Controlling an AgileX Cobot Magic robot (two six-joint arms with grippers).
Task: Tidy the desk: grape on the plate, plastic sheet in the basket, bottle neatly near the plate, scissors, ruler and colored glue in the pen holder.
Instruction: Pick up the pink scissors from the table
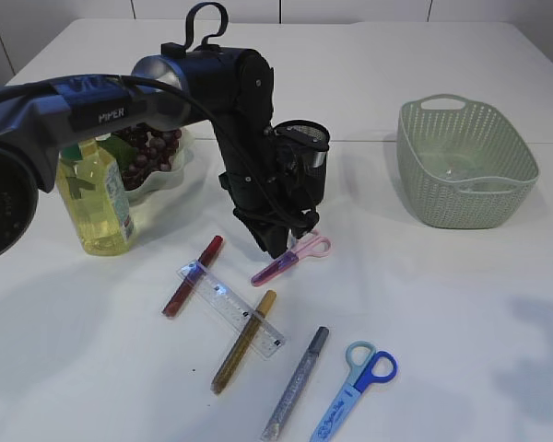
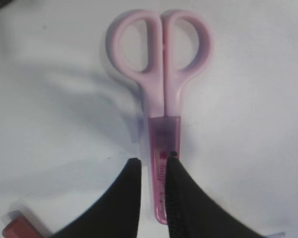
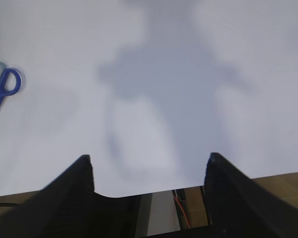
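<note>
Pink scissors (image 1: 304, 250) (image 2: 161, 74) lie flat on the white table with a clear pink sheath over the blades. My left gripper (image 1: 278, 249) (image 2: 153, 161) points down over that sheath, jaws narrow; a strip of table shows between the left finger and the sheath. Blue scissors (image 1: 359, 387) (image 3: 2, 89) lie near the front edge. A clear ruler (image 1: 232, 308) rests across a gold glue stick (image 1: 244, 341), with a red one (image 1: 192, 276) and a silver one (image 1: 297, 382) beside it. My right gripper (image 3: 149, 158) hangs open over bare table. The plastic sheet cannot be made out.
The mesh pen holder (image 1: 304, 152) stands just behind my left arm. Grapes (image 1: 147, 147) sit on the plate (image 1: 170, 175) at the back left, with the yellow bottle (image 1: 97, 198) upright in front. A green basket (image 1: 465, 166) stands at the back right.
</note>
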